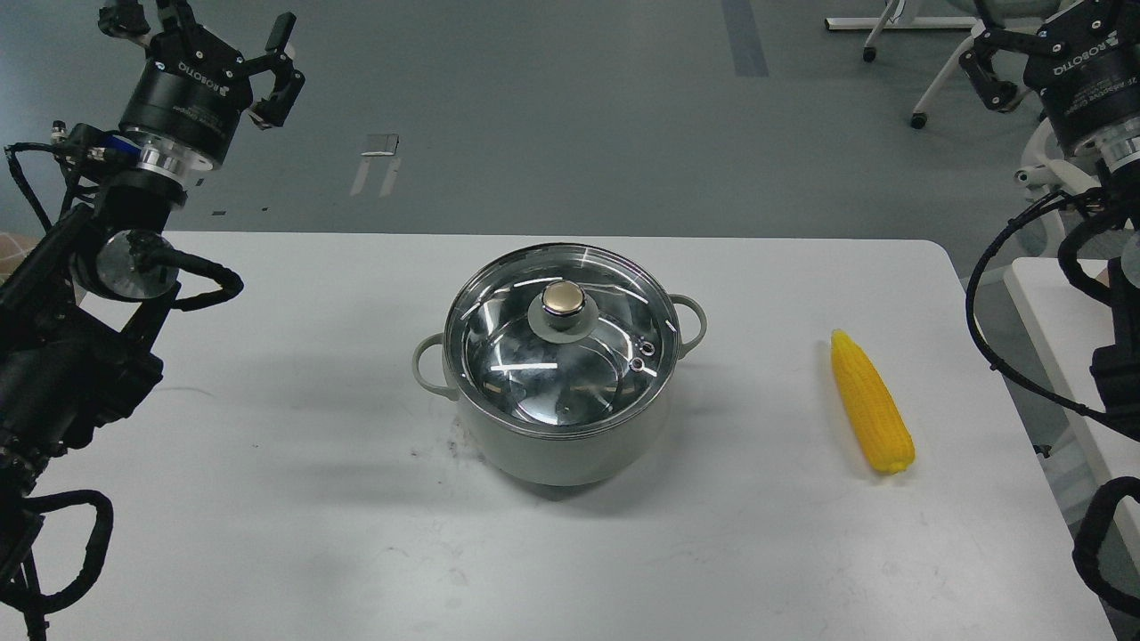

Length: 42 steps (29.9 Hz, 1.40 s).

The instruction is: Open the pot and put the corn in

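Plainly nothing of the task is done yet: the round pale grey-green pot (559, 441) with its shiny steel rim and two small loop side handles sits near the middle of the white table (267, 499), and the round glass lid (561, 343) with a gold knob (565, 298) rests squarely on it, closing it. To the pot's right, well apart from it, the bright yellow husked corn cob (871, 402) lies flat on the tabletop, its pointed end toward the far edge and its blunt end toward the near one. Both arms are raised clear of the table. The left gripper (223, 49) hangs high at the far left with its fingers spread apart and nothing between them; the right gripper (1006, 53) is at the top right corner, partly cut by the frame, and I cannot tell whether its fingers are apart or together. The step in hand, I judge, is uncovering the pot. That calls for a gripper to come down over the gold knob, close on it, lift the lid straight up, and set it aside on bare table before the corn is fetched.
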Tool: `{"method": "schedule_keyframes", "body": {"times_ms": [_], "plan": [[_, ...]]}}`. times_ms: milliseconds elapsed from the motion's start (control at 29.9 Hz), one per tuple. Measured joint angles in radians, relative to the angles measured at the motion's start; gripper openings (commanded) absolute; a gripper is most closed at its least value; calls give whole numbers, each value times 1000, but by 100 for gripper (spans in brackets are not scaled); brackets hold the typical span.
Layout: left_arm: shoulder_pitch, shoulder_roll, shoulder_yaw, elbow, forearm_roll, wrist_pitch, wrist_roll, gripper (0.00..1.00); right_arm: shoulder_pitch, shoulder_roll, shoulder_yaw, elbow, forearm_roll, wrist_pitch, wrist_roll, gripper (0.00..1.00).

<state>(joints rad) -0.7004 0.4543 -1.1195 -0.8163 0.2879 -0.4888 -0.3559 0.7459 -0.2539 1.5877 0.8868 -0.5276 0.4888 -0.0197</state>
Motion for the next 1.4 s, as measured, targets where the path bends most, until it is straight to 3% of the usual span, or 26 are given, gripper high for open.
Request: {"method": "schedule_keyframes", "body": {"times_ms": [903, 1104, 1405], "plan": [[1, 38, 6, 4, 6, 0, -4, 97, -16, -10, 3, -2, 5, 0, -7, 100], [42, 133, 19, -140, 128, 0, -7, 93, -40, -12, 6, 6, 5, 0, -1, 100], [47, 224, 53, -485, 896, 0, -8, 93, -73, -15, 18, 6, 5, 0, 1, 100]]}}
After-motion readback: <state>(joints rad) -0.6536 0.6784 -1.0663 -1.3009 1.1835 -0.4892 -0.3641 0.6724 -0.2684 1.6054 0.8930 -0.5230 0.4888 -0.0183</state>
